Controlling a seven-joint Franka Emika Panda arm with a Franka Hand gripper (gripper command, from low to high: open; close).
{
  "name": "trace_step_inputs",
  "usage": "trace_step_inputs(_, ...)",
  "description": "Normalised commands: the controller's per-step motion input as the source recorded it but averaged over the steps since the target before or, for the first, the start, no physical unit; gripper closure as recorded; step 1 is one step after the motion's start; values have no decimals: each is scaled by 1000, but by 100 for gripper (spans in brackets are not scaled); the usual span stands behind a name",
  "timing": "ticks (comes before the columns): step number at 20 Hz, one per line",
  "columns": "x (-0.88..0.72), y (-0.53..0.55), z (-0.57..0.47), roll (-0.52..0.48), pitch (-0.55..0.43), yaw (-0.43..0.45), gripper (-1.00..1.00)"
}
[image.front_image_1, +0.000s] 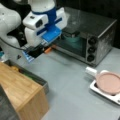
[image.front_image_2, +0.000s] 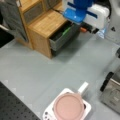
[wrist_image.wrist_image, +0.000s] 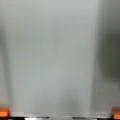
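Observation:
My gripper (image.front_image_1: 41, 51) hangs over the grey table (image.front_image_1: 67, 82), just left of a silver toaster oven (image.front_image_1: 95, 30). A teal bowl (image.front_image_1: 72, 38) shows inside the oven. In the wrist view the orange fingertips (wrist_image.wrist_image: 3, 112) sit at the two bottom corners, far apart. Only bare table (wrist_image.wrist_image: 55, 55) lies between them, so the gripper (wrist_image.wrist_image: 60, 114) is open and holds nothing. In a front view the gripper (image.front_image_2: 88, 30) is beside the open drawer (image.front_image_2: 62, 35) of a wooden cabinet (image.front_image_2: 47, 22), above the table.
A pink pan (image.front_image_1: 110, 82) with a white handle rests on a white hot plate (image.front_image_1: 98, 90) at a front view's right; both show again, pan (image.front_image_2: 68, 107) on plate (image.front_image_2: 48, 113). The wooden cabinet (image.front_image_1: 22, 92) and its drawer (image.front_image_1: 37, 77), holding green and yellow items, stand at the left.

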Motion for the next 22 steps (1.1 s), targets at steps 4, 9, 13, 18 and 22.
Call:
trace_step_inputs(4,-11,55,-37,568,-46,217,-100)
trace_step_inputs(9,-14,10,-101,617,-73,133,-100)
trace_step_inputs(13,-41,19,-103,362,-49,4,-100)
trace_step_inputs(18,-152,292,-32,253,-16,-44,-100)
trace_step_inputs(22,-313,816,-52,201,-50,-91,-100)
